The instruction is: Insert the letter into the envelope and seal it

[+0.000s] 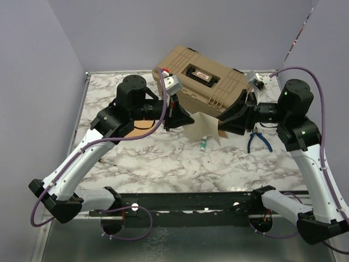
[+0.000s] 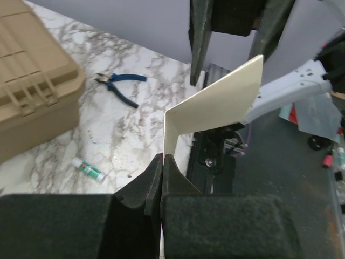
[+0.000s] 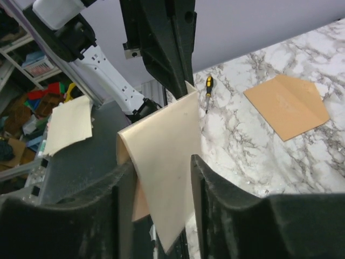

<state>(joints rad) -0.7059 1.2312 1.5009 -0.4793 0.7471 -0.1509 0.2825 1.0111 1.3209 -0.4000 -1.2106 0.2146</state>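
Letter (image 1: pixel 204 130) is held off the table at centre of the top view, between the two grippers, in front of the tan case (image 1: pixel 204 79). Left gripper (image 2: pixel 163 159): jaws closed tight on the letter's near edge, at bottom centre of its wrist view; from there the sheet stands edge-up and runs toward the upper right. Right gripper (image 3: pixel 161 162): jaws part-way apart, with the letter (image 3: pixel 167 140) bent over into a curl in the gap between them. Cannot tell whether either right pad presses on the paper. Envelope (image 3: pixel 285 105) lies flat on the marble table (image 1: pixel 163 164), right of centre in the right wrist view; in the top view it is mostly hidden under the left arm, left of centre, and well apart from the letter. Glue stick (image 1: pixel 203 143) lies on the table just below the letter in the top view. Blue pliers (image 1: pixel 259 141) lie below the right gripper, at right. Screwdriver (image 3: pixel 207 91) lies near the envelope.
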